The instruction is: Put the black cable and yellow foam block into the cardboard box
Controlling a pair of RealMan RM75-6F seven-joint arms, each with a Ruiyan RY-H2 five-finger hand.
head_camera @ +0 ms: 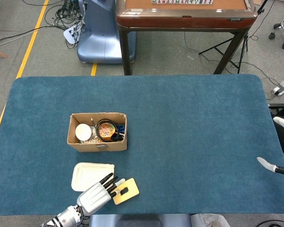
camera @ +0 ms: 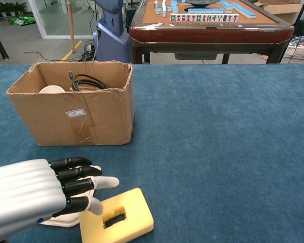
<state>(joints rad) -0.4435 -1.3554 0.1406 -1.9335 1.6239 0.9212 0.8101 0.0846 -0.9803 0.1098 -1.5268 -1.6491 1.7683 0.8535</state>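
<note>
The yellow foam block (head_camera: pixel 127 189) (camera: pixel 122 216) lies flat near the table's front edge, with a dark rectangular hole in its middle. My left hand (head_camera: pixel 98 196) (camera: pixel 35 195) hovers at its left end, fingers stretched out and apart, fingertips over the block's edge and holding nothing. The cardboard box (head_camera: pixel 98 144) (camera: pixel 76 119) stands open-topped behind it. The black cable (head_camera: pixel 106 130) (camera: pixel 87 80) lies coiled inside the box. My right hand (head_camera: pixel 278 146) shows only partly at the table's right edge, its fingers apart and nothing in it.
A white lid-like tray (head_camera: pixel 87 173) lies flat left of the foam block, partly under my left hand. A white cup (head_camera: pixel 83 131) and other items sit in the box. Beyond the table stand a brown mahjong table (camera: pixel 207 25) and a blue-grey machine base (head_camera: pixel 97 33).
</note>
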